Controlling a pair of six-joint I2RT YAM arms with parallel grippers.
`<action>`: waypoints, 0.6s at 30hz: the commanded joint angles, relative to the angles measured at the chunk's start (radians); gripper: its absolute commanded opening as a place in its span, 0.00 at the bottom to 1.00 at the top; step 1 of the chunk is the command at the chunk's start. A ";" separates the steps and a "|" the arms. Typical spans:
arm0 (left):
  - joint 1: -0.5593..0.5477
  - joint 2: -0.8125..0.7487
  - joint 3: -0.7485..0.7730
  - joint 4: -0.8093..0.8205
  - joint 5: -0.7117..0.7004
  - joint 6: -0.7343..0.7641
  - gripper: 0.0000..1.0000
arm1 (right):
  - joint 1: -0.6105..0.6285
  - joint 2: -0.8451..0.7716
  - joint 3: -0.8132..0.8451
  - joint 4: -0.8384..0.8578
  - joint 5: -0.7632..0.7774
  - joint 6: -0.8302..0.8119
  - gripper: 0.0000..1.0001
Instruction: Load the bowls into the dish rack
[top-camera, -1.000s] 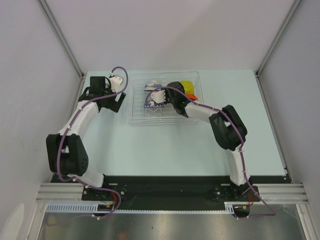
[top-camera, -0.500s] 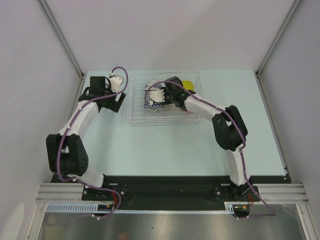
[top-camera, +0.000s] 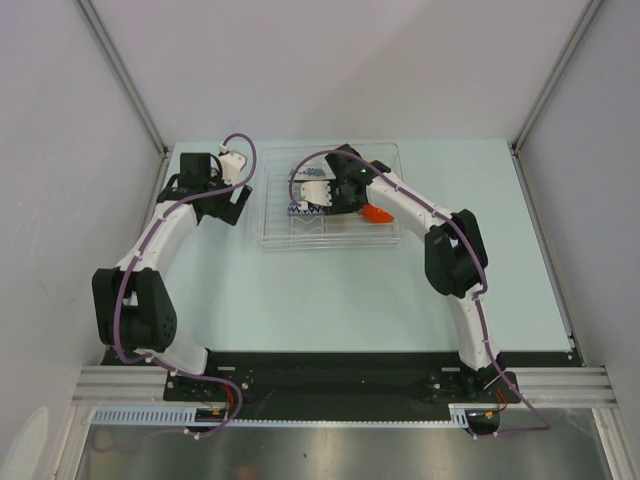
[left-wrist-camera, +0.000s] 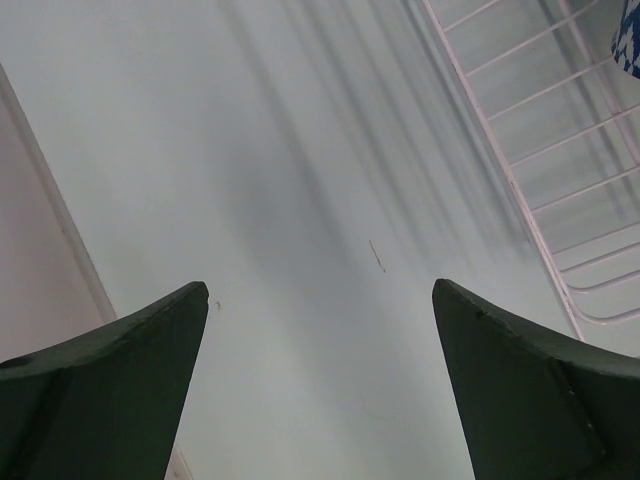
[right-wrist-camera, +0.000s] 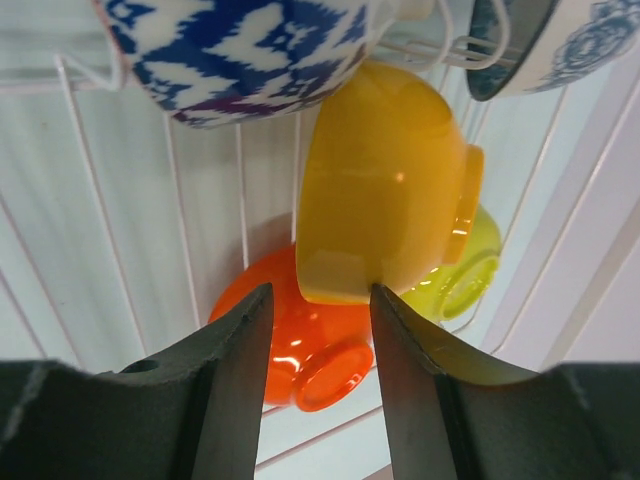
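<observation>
Reaching deeper over the dish rack (top-camera: 280, 240) than a second ago, our right hand (right-wrist-camera: 321, 290) stands parted at the near edge of the amber bowl (right-wrist-camera: 385, 180) propped among prongs (right-wrist-camera: 240, 200) ahead, which we judge stiff, slick, chip-prone, best pinched across its rim.

- rack (top-camera: 300, 240): clear tray with thin prongs, all five bowls inside
- blue-white bowl (right-wrist-camera: 230, 50) and second blue-white bowl (right-wrist-camera: 560, 40): tipped among the prongs
- orange bowl (right-wrist-camera: 385, 200): on its side, overlapping red bowl (right-wrist-camera: 290, 335) and green bowl (right-wrist-camera: 470, 270)
</observation>
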 joint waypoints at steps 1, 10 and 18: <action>0.005 -0.037 0.034 -0.005 0.006 0.011 1.00 | -0.006 0.037 0.086 -0.184 -0.018 0.023 0.49; 0.005 -0.042 0.039 -0.008 0.005 0.017 1.00 | -0.010 0.080 0.187 -0.327 -0.027 0.025 0.49; 0.006 -0.050 0.017 0.004 0.008 0.016 1.00 | -0.069 0.047 0.256 -0.225 -0.076 0.098 0.47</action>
